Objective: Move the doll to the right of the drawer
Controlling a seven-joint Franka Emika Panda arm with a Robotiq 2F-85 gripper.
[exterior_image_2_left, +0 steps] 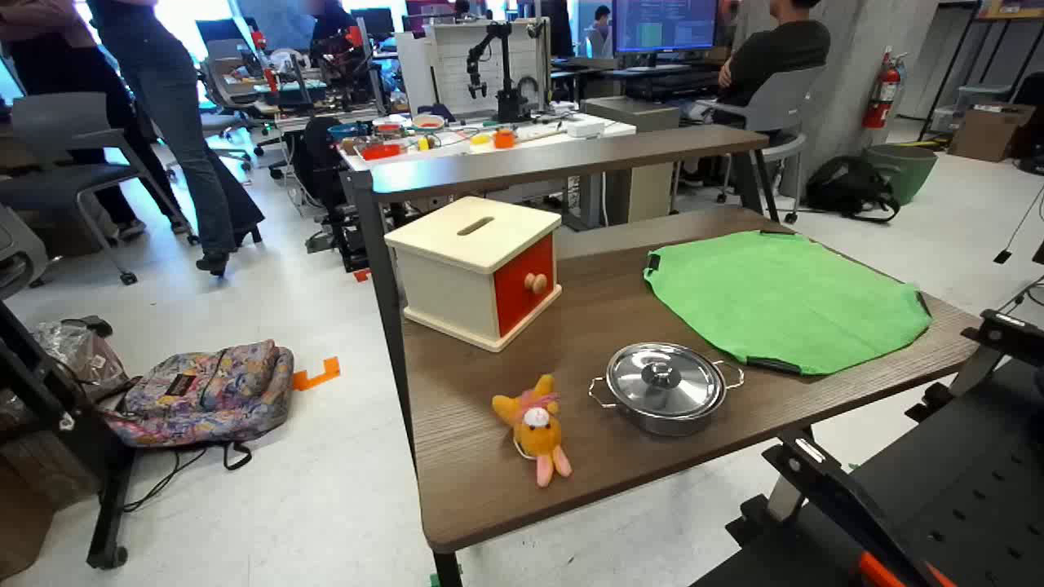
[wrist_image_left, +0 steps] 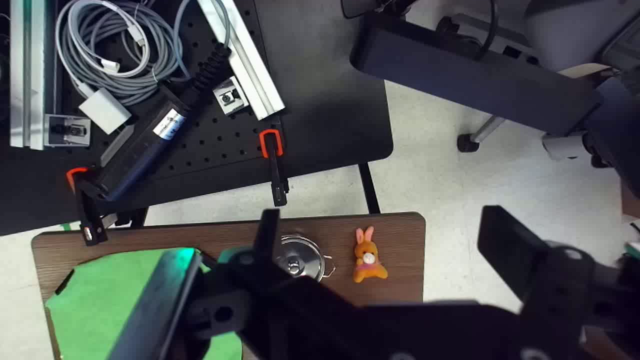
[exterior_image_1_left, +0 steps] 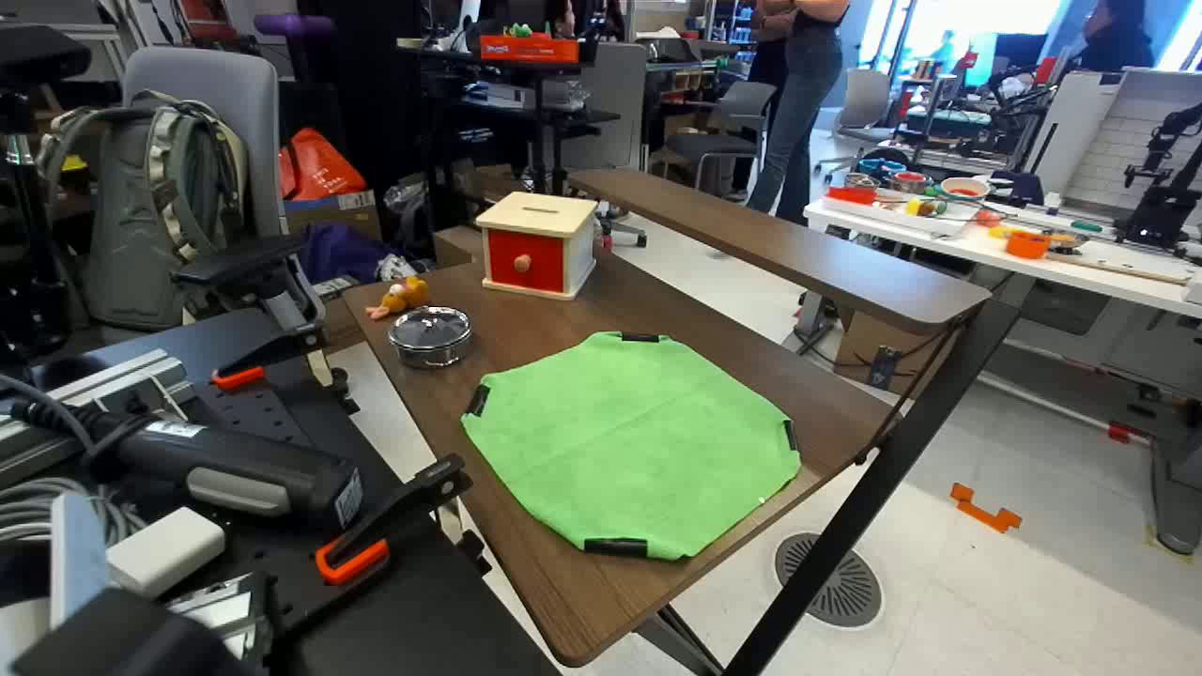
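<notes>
orange and pink, the doll [exterior_image_1_left: 404, 296] lies on the table [exterior_image_1_left: 507, 324], apart from the red-fronted drawer [exterior_image_1_left: 540, 249] and to its left in an exterior view; in the wrist view, the gripper [wrist_image_left: 380, 215] has its jaws wide.

No wording can be read; in an exterior view, behind the drawer [exterior_image_1_left: 552, 253], the red tray [exterior_image_1_left: 545, 50] bears a blurred white mark; left of the drawer, the orange bag [exterior_image_1_left: 317, 158] carries illegible print; in an exterior view, far behind the drawer, the monitor [exterior_image_2_left: 665, 24] shows lines too small to read.
</notes>
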